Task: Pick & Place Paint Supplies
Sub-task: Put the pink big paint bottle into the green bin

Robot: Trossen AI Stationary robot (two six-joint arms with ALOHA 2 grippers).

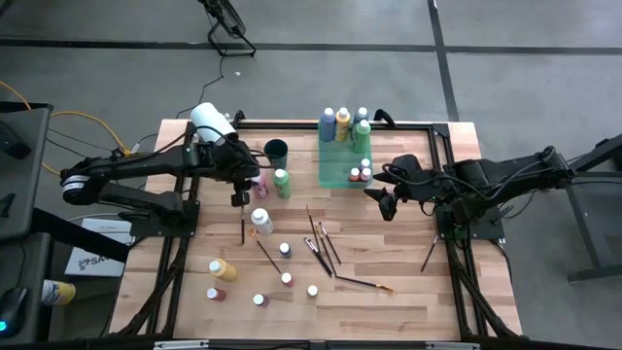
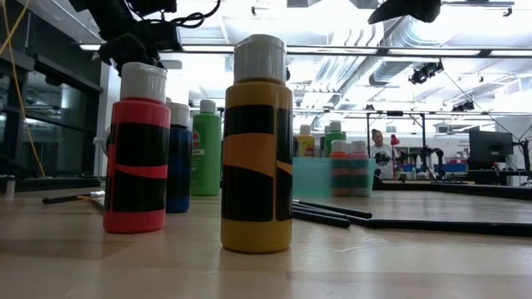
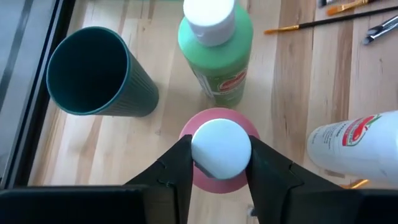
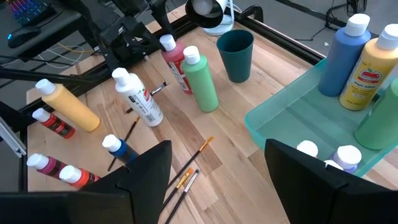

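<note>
Pink bottle (image 3: 219,163) on the desk (image 3: 298,87) is flanked at its white cap by the left hand (image 3: 219,163), whose fingers are touching it; the right hand (image 4: 217,174) is held partly open and empty.

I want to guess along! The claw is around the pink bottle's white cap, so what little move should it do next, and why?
Probably squeeze the last bit shut, then lift straight up. The left gripper has a finger on each side of the pink bottle cap, and the green bottle and dark cup stand close, so a sideways pull might bump them.
</note>
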